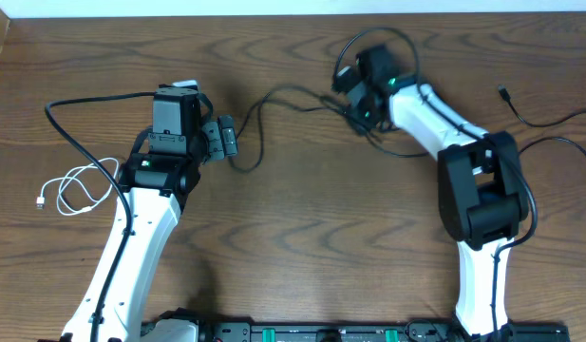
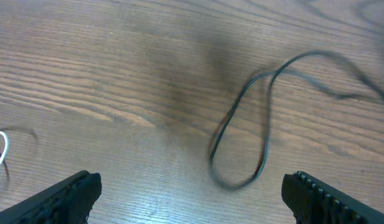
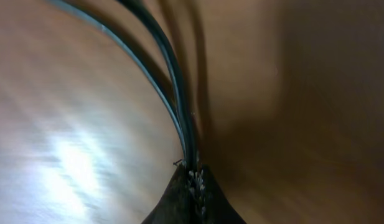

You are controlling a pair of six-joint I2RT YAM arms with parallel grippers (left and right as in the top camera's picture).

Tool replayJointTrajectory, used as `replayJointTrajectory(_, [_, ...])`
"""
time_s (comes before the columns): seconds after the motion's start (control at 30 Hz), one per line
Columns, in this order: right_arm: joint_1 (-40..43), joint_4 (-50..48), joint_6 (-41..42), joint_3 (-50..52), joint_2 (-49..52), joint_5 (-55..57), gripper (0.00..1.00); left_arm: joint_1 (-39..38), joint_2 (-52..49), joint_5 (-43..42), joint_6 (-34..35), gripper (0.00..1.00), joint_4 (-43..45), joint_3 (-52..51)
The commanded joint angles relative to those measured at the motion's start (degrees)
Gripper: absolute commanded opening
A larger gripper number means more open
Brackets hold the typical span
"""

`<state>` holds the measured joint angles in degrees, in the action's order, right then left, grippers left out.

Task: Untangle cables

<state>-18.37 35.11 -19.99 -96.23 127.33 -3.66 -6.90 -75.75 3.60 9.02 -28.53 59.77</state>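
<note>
White cable (image 1: 76, 187) is lying free by the table's (image 1: 302, 237) left edge; the right tool (image 3: 193, 183) is pinching seemingly one doubled-over black cable (image 3: 178, 87), the left tool (image 2: 192, 186) gaping wide.

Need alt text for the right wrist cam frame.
Close-up of the right pincer shut on two black cable strands, which curve up and left from its tips to the frame's top edge. Behind them is the blurred wooden table, with a bright glare patch at lower left.
</note>
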Motion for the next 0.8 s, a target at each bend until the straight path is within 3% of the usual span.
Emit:
replayJointTrajectory(0.0, [3.4, 2.1, 2.8, -8.8, -0.5, 13.1, 0.01, 0.1, 0.2, 1.0, 0.3, 0.98, -0.2, 0.5])
replayJointTrajectory(0.13, [7.7, 6.4, 3.3, -15.5, -0.5, 18.0, 0.01, 0.1, 0.2, 1.0, 0.3, 0.98, -0.2, 0.5])
replayJointTrajectory(0.27, [13.9, 11.5, 9.0, -21.8, -0.5, 17.4, 0.01, 0.1, 0.2, 1.0, 0.3, 0.98, -0.2, 0.5])
replayJointTrajectory(0.57, [22.1, 17.0, 9.8, -24.7, -0.5, -15.3, 0.01, 0.1, 0.2, 1.0, 0.3, 0.98, -0.2, 0.5])
replayJointTrajectory(0.77, [18.4, 16.7, 5.0, -24.7, -0.5, -18.1, 0.01, 0.1, 0.2, 1.0, 0.3, 0.98, -0.2, 0.5])
